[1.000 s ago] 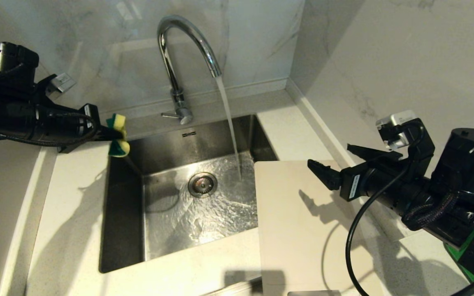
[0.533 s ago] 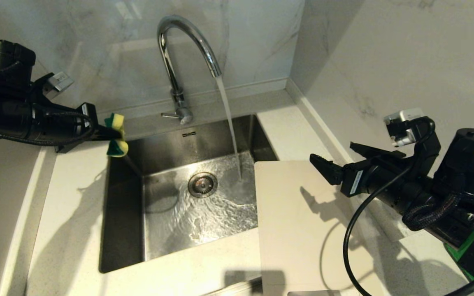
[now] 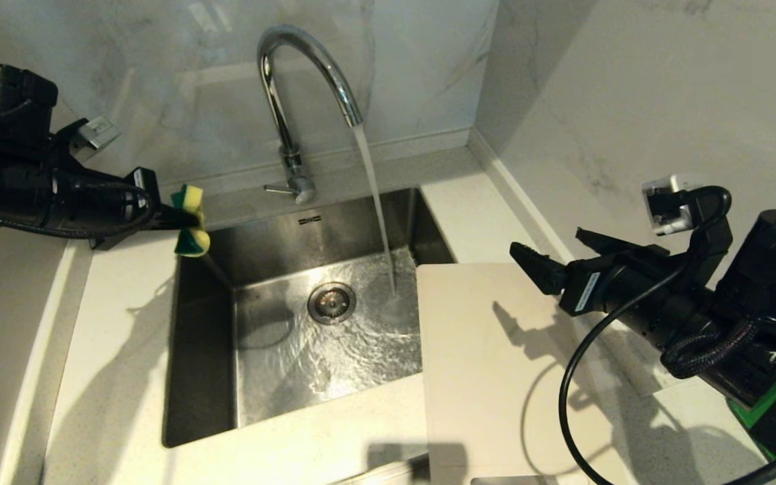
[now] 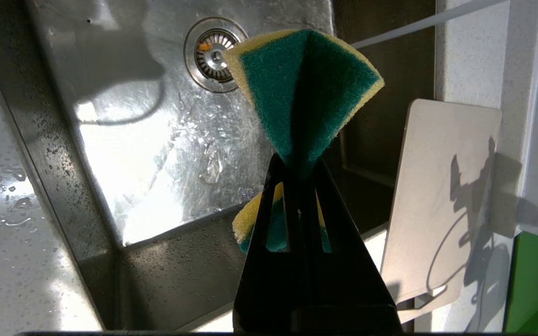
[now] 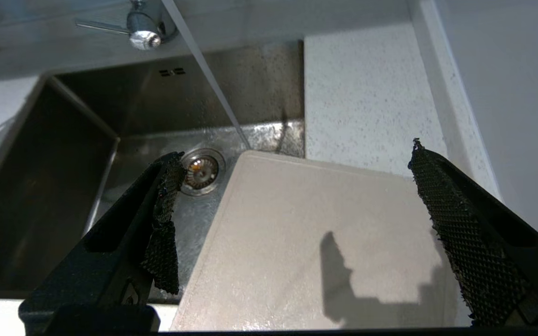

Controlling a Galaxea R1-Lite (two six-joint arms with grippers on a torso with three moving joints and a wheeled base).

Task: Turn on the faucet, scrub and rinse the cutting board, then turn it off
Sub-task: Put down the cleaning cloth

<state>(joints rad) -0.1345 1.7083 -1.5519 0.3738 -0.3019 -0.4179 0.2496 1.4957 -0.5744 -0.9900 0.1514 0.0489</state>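
We can read no brand or writing anywhere; a small dark mark on the sink's (image 3: 199, 377) back wall and a white label on the right wrist are too small to make out. The faucet (image 3: 294, 81) is running, its stream falling into the steel basin near the drain (image 3: 331, 302). The cutting board (image 3: 489, 377) lies on the counter (image 3: 118, 350) to the right of the sink, its left edge overhanging the basin. Nothing sits on the board but the arm's shadow. Our right gripper (image 3: 556, 259) hovers above the board's far end, fingers (image 5: 456, 224) spread wide and empty. Our left gripper (image 3: 176, 219) hangs over the sink's far left corner, fingers clamped on a folded yellow-green sponge (image 3: 191, 222).
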